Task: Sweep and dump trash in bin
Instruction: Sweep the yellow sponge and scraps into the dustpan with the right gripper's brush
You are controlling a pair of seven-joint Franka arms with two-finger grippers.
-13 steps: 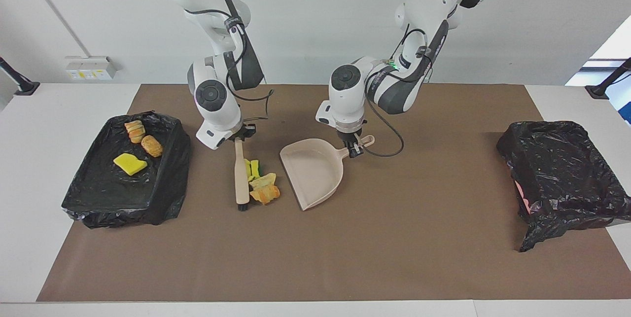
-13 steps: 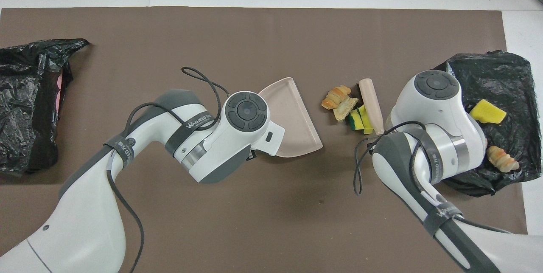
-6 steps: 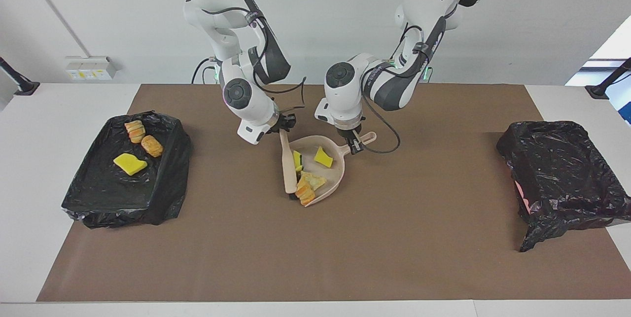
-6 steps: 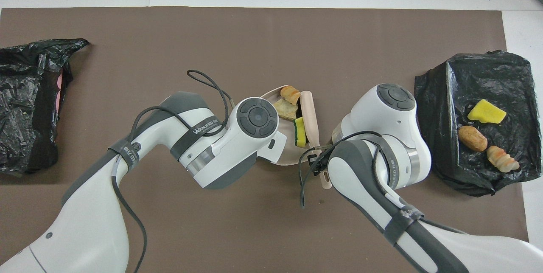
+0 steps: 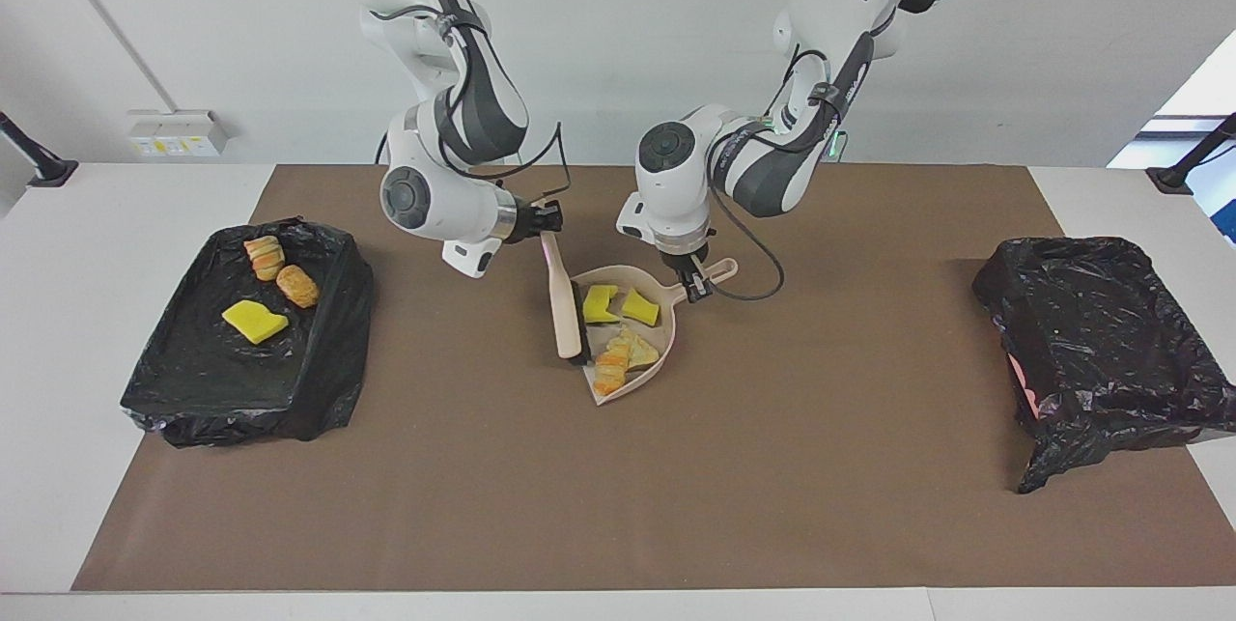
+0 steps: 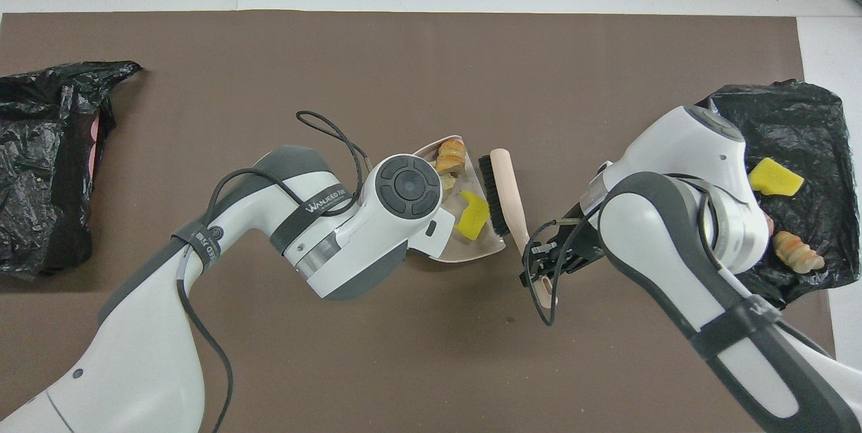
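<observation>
Several pieces of trash lie in the beige dustpan (image 5: 653,368): two yellow sponge chunks (image 5: 599,302) and tan bread-like lumps (image 5: 613,367). My left gripper (image 5: 694,287) is shut on the dustpan's handle, and the pan rests on the brown mat. In the overhead view the left wrist covers part of the dustpan (image 6: 486,247), with a sponge chunk (image 6: 473,215) and a bread lump (image 6: 450,153) showing. My right gripper (image 5: 543,215) is shut on the handle of the beige brush (image 5: 561,297). The brush (image 6: 510,194) lies along the pan's open mouth, bristles turned toward the trash.
A black-lined tray (image 5: 208,375) at the right arm's end holds a yellow sponge piece (image 5: 254,321) and two bread lumps (image 5: 296,285). A black-bagged bin (image 5: 1096,336) stands at the left arm's end. The brown mat (image 5: 618,495) covers the table's middle.
The right gripper swept the brush toward the left arm's end, pushing the trash from the mat into the dustpan, then drew back to the pan's mouth and turned. The scraps slid deeper in.
</observation>
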